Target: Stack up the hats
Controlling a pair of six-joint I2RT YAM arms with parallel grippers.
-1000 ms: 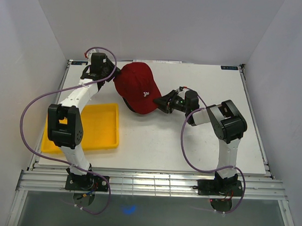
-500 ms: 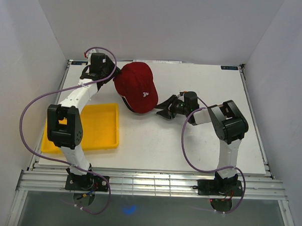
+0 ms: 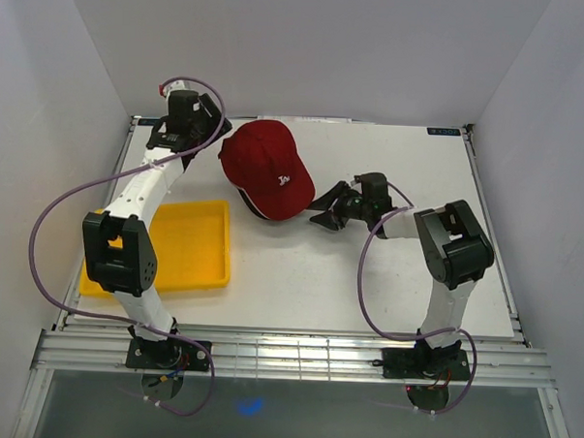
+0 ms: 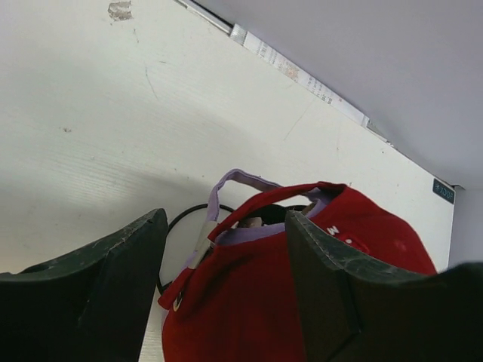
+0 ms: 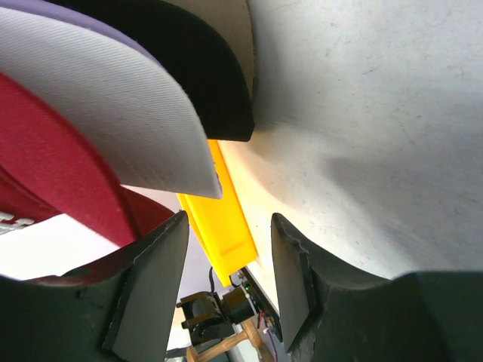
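On the near left of the white tabletop [image 3: 367, 280], a shallow yellow rectangular plastic tray [image 3: 189, 239] is lying close beside the caps. Further in, right of centre, the right arm's fingers [image 5: 151, 286] are standing spread with nothing between them, just beside the brim ends and touching none.

Left of centre and further back, the pile of fabric baseball caps [image 3: 268, 167] is sitting nested crown over crown, with the dark red cap on top. Its brims are all pointing near-right, which is why they are overlapping like shingles in the right wrist view: the dark red brim [image 5: 68, 173], a pale twill brim with a lavender edge [image 5: 121, 105], a black brim [image 5: 204, 68] and a tan brim [image 5: 238, 30].

At the far left, the left arm's fingers [image 4: 113, 286] are also standing spread, flanking the back strap of the pile without pinching it. A thin black loop [image 4: 177, 222] is showing beneath; it is probably the back strap of the black cap. With both sets of fingers open, the stacking is looking all but finished.

The white embroidered logo [image 3: 282, 183] on the red cap is too small to read, as are the dark blue sticker [image 3: 444, 132] and the printed strip [image 4: 287, 68] along the far edge.
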